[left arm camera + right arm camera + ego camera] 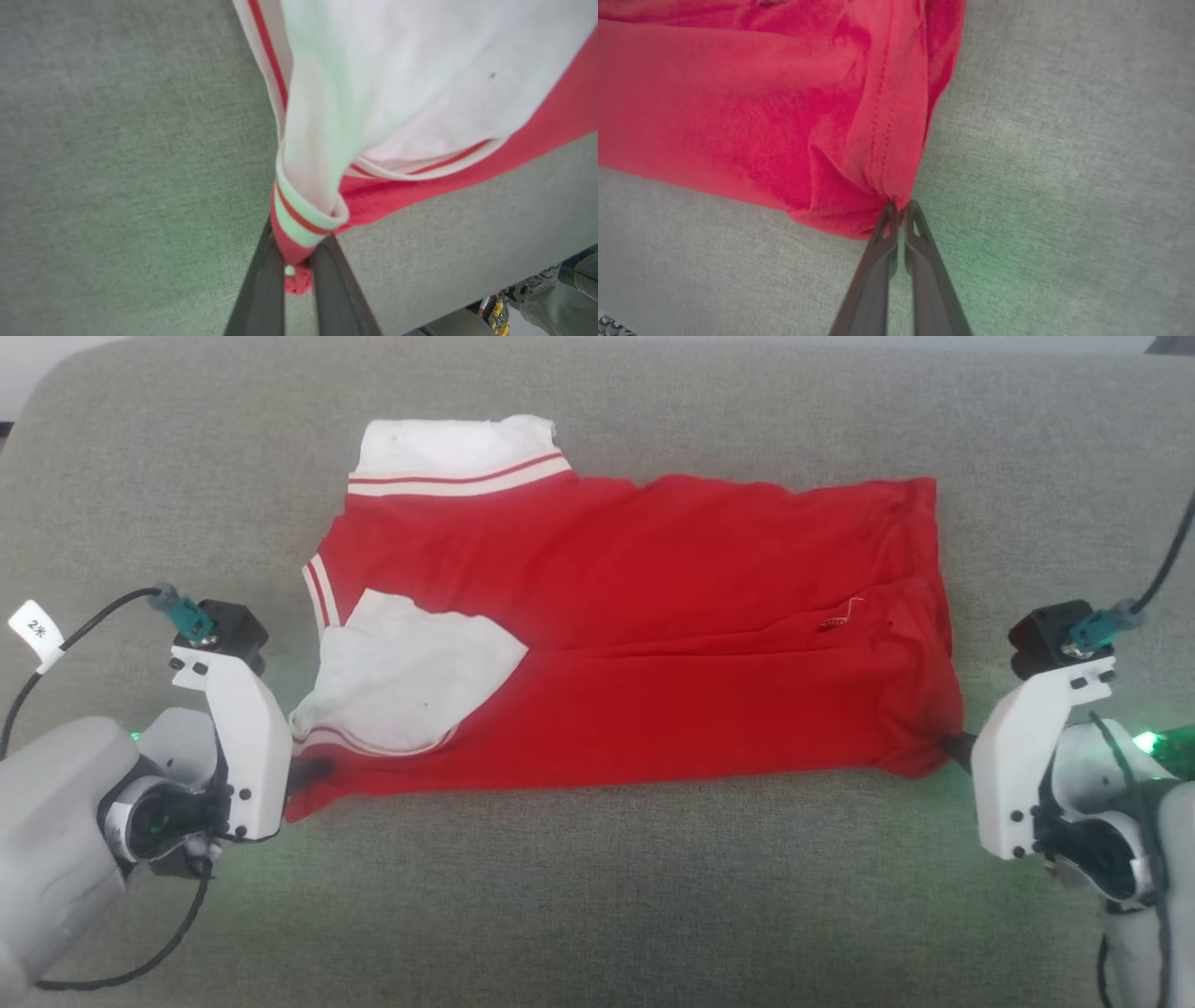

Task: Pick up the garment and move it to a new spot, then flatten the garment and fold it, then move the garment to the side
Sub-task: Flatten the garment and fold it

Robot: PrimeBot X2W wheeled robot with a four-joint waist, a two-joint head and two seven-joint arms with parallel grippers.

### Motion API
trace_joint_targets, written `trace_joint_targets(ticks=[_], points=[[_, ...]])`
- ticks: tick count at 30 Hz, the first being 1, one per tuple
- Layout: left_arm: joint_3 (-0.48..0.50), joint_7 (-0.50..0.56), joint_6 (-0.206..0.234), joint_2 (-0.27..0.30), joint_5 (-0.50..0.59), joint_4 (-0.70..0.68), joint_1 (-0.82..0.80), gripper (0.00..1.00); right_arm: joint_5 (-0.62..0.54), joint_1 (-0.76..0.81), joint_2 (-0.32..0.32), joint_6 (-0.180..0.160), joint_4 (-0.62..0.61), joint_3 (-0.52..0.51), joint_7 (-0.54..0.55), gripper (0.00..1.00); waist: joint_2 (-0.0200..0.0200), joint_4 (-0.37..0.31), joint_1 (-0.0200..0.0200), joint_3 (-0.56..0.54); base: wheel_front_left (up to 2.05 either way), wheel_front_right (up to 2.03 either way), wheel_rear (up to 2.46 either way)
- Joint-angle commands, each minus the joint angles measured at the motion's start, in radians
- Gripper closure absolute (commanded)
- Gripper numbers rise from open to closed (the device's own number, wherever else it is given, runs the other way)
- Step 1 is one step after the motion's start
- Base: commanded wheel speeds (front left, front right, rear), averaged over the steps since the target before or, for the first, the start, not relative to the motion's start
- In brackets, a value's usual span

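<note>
In the head view, the garment is lying folded across the grey padded surface, with the left end effector and right end effector seemingly gripping its near corners. In the left wrist view, the left end effector is clamping the striped cuff. In the right wrist view, the right end effector is pinching the red hem.

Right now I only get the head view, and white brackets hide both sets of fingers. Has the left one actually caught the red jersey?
Observer: Yes. In the left wrist view the left gripper is shut on the jersey, pinching the bunched striped sleeve cuff together with red fabric.
Operator: And the right side?
Observer: The right wrist view shows the right gripper shut on a red corner, right where the stitched hem gathers into the tips.
</note>
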Motion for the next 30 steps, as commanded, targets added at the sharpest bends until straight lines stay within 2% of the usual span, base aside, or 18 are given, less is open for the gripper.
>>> trace_joint_targets(ticks=[1,9,17,23,24,25,26,27,28,29,30], points=[[-0.007,0.013,0.016,0.018,-0.008,-0.011,0.019,1.00,0.008,0.013,-0.008,0.000,-0.019,-0.005,0.014,1.00,0.0000,0.003,0.0000,-0.006,0.00,0.00,0.00],[-0.015,0.052,0.100,0.094,0.021,-0.174,0.035,1.00,0.052,0.100,-0.047,0.000,-0.138,-0.051,0.128,1.00,0.0000,0.011,0.0000,-0.026,0.00,0.00,0.00],[-0.023,0.057,0.183,0.170,0.025,-0.351,0.097,1.00,0.065,0.249,0.002,0.000,-0.288,-0.128,0.255,1.00,0.0000,0.009,0.0000,-0.023,0.00,0.00,0.00],[-0.026,0.038,0.194,0.178,0.016,-0.368,0.133,1.00,0.047,0.307,0.061,0.000,-0.310,-0.148,0.252,1.00,0.0000,0.003,0.0000,-0.013,0.00,0.00,0.00],[-0.024,0.035,0.192,0.174,0.009,-0.361,0.140,0.98,0.044,0.311,0.071,0.000,-0.302,-0.150,0.243,1.00,0.0000,0.002,0.0000,-0.012,0.00,0.00,0.00],[-0.024,0.035,0.191,0.172,0.005,-0.352,0.145,0.89,0.038,0.314,0.081,0.000,-0.293,-0.152,0.231,1.00,0.0000,0.000,0.0000,-0.011,0.00,0.00,0.00],[-0.024,0.031,0.188,0.170,0.003,-0.344,0.146,0.68,0.036,0.312,0.092,0.000,-0.282,-0.154,0.217,0.83,0.0000,-0.001,0.0000,-0.011,0.00,0.00,0.00],[-0.020,0.023,0.186,0.168,0.003,-0.335,0.144,0.18,0.031,0.309,0.098,0.000,-0.270,-0.151,0.204,0.71,0.0000,-0.003,0.0000,-0.011,0.00,0.00,0.00],[-0.013,0.018,0.182,0.166,-0.005,-0.327,0.145,0.00,0.026,0.307,0.099,0.000,-0.261,-0.147,0.191,0.55,0.0000,-0.004,0.0000,-0.013,0.00,0.00,0.00],[-0.011,0.016,0.181,0.168,-0.008,-0.322,0.144,0.00,0.025,0.301,0.106,0.000,-0.252,-0.152,0.175,0.00,0.0000,-0.005,0.0000,-0.013,0.00,0.00,0.00],[-0.009,0.019,0.179,0.172,-0.007,-0.320,0.138,0.00,0.024,0.298,0.112,0.000,-0.243,-0.154,0.159,0.00,0.0000,-0.006,0.0000,-0.015,0.00,0.00,0.00]])
